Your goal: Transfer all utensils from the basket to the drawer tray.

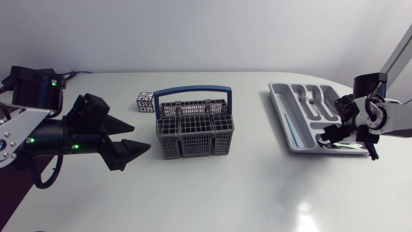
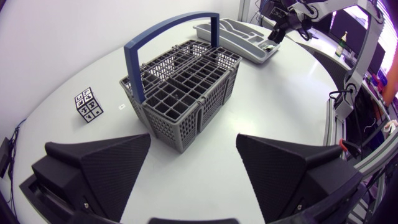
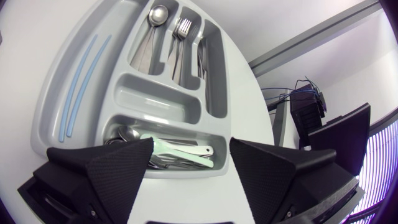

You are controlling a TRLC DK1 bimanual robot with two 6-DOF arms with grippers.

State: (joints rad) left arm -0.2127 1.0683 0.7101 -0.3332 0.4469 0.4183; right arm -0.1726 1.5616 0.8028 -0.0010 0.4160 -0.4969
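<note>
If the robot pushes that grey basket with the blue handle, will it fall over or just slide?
Probably slide. The basket looks wide and boxy, so tipping seems unlikely. Its walls are open mesh and it looks empty, so it is likely light. A push high on the handle might tilt it.

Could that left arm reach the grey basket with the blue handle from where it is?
Probably yes: the left gripper is open and points at the basket, with only bare table between them.
</note>
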